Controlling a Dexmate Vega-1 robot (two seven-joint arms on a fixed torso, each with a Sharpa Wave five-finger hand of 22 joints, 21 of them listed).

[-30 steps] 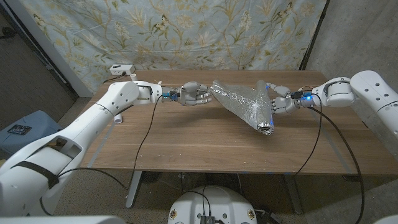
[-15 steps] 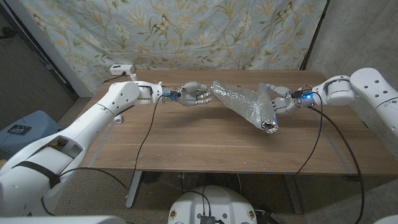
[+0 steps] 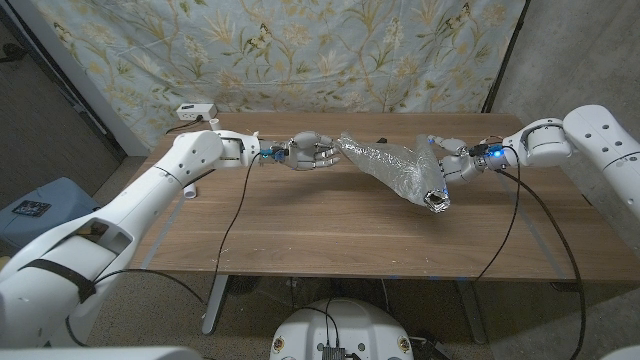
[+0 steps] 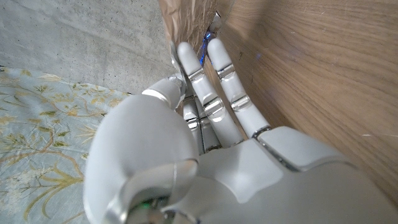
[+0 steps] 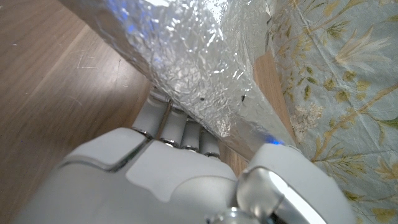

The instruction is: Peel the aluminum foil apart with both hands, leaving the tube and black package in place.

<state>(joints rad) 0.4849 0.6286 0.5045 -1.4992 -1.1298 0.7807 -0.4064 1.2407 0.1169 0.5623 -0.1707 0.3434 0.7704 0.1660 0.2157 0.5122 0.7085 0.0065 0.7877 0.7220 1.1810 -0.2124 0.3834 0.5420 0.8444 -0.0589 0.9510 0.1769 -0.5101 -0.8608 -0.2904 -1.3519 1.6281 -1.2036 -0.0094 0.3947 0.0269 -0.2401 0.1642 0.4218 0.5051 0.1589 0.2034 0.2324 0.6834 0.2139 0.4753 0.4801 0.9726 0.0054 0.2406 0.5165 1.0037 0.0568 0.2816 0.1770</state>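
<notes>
A crumpled aluminum foil bundle (image 3: 395, 165) stretches across the back middle of the wooden table (image 3: 320, 225), between both hands. Its narrow end meets the fingertips of my left hand (image 3: 312, 152), which pinch the foil's edge (image 4: 186, 15) in the left wrist view. My right hand (image 3: 452, 166) grips the wide end, with the foil (image 5: 199, 68) lying across its fingers and the thumb behind it. The wide end's opening (image 3: 437, 201) looks dark inside. Anything wrapped in the foil is hidden.
A white power strip (image 3: 195, 110) sits at the table's back left corner. A floral cloth (image 3: 300, 50) hangs behind the table. Black cables trail from both wrists over the front half of the table. A blue bin (image 3: 40, 205) stands on the floor at the left.
My right hand has held the foil's wide end about in place. The left hand has stayed where it was at the narrow end.
</notes>
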